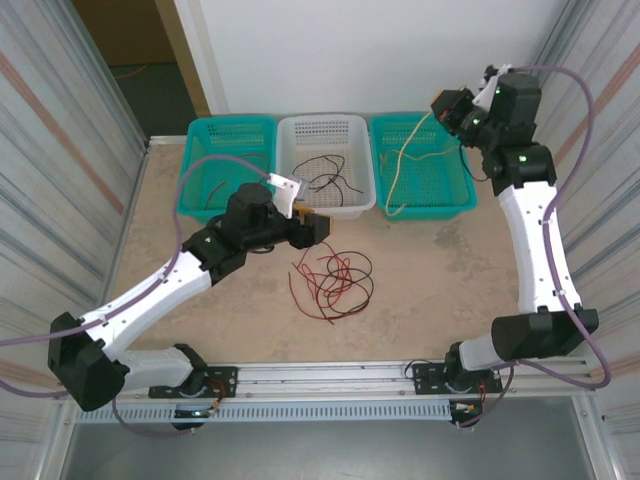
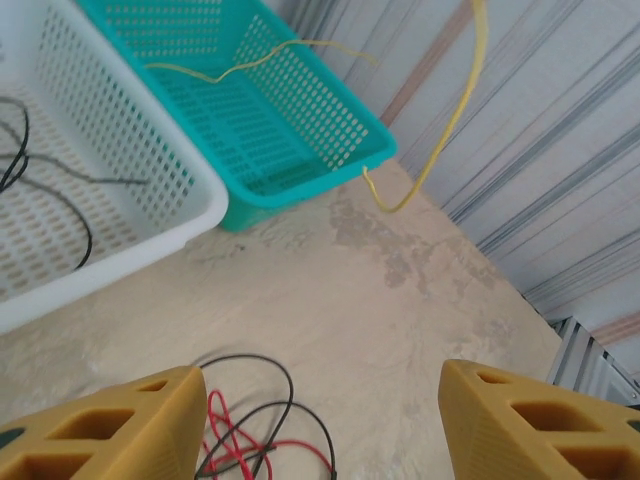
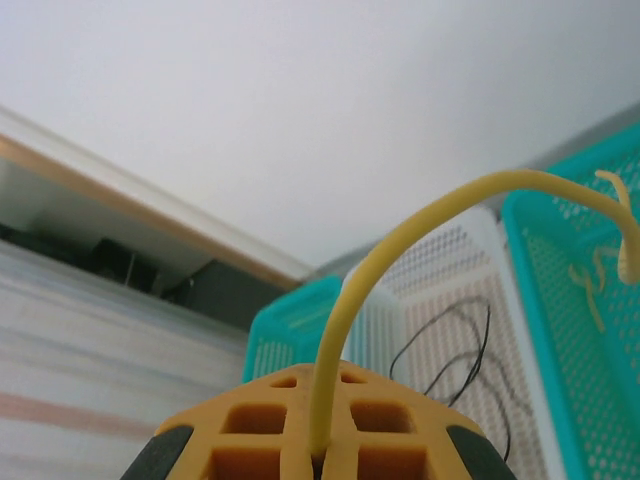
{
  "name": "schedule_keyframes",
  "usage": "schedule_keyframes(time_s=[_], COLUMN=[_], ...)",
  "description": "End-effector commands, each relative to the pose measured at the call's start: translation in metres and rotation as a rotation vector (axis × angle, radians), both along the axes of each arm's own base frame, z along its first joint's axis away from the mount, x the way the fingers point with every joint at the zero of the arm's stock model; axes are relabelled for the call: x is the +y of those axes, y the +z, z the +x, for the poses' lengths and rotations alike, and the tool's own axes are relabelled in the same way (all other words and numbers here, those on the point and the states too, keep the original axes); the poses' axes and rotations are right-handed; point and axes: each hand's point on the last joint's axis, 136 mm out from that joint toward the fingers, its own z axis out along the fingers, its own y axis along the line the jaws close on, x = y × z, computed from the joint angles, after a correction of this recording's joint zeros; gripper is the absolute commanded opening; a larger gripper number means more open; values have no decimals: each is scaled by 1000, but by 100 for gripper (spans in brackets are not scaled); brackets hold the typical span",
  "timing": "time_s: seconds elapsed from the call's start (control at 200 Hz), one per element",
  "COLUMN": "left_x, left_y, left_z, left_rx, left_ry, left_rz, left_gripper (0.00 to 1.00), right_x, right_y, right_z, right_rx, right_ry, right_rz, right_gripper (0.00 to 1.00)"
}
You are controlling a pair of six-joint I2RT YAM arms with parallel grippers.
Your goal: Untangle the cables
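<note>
while the right gripper (image 1: 450, 106) pinches the yellow cable (image 1: 402, 165) over the teal basket (image 1: 430, 213) at 1 o'clock, the red-and-black tangle (image 1: 333, 281) lies on the table (image 1: 450, 270) — at 5 o'clock from the part-open, empty left gripper (image 1: 322, 226), the nearer arm.

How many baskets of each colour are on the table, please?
Teal baskets: 2
White basket: 1
Total: 3
</note>
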Motion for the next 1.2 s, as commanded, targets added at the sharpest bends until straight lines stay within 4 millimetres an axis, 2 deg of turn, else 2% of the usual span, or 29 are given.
schedule_keyframes(time_s=[0.0, 0.085, 0.286, 0.346, 0.376, 0.436, 0.586, 0.736, 0.797, 0.882, 0.942, 1.082, 1.152, 1.197], left_x=[15, 21, 29, 29, 29, 29, 37, 47, 50, 52, 52, 50, 51, 53], left_y=[-7, -11, -26, -33, -35, -39, -49, -60, -63, -66, -67, -70, -75, -80], left_z=[-6, -6, -4, -4, -4, -5, -5, 0, 2, 4, 6, 7, 6, 5], left_rx=[71, 101, 176, 204, 213, 223, 239, 283, 296, 312, 321, 347, 361, 378], left_ry=[65, 100, 154, 157, 154, 154, 188, 230, 239, 248, 251, 251, 250, 263], left_rz=[10, 13, 10, 15, 17, 20, 35, 41, 42, 47, 54, 70, 82, 96], left_gripper=[63, 63, 62, 60, 60, 59, 59, 59, 59, 61, 62, 60, 59, 59], right_x=[-22, -37, -53, -57, -58, -58, -61, -61, -60, -59, -60, -64, -65, -65], right_y=[-7, -19, -44, -59, -52, -59, -95, -131, -142, -156, -160, -154, -149, -146], right_z=[25, 43, 84, 98, 103, 114, 137, 151, 154, 156, 156, 148, 141, 136], right_rx=[-9, -4, 3, 26, 8, 20, 99, 174, 199, 239, 261, 273, 277, 283], right_ry=[-19, -46, -22, -21, -14, -6, -2, -8, -4, 0, 1, -20, -19, -16], right_rz=[-59, -76, -41, -34, -33, -35, -39, -46, -51, -82, -96, -130, -140, -147], right_gripper=[0, 0, 0, 0, 0, 0, 0, 2, 8, 31, 39, 51, 67, 68])
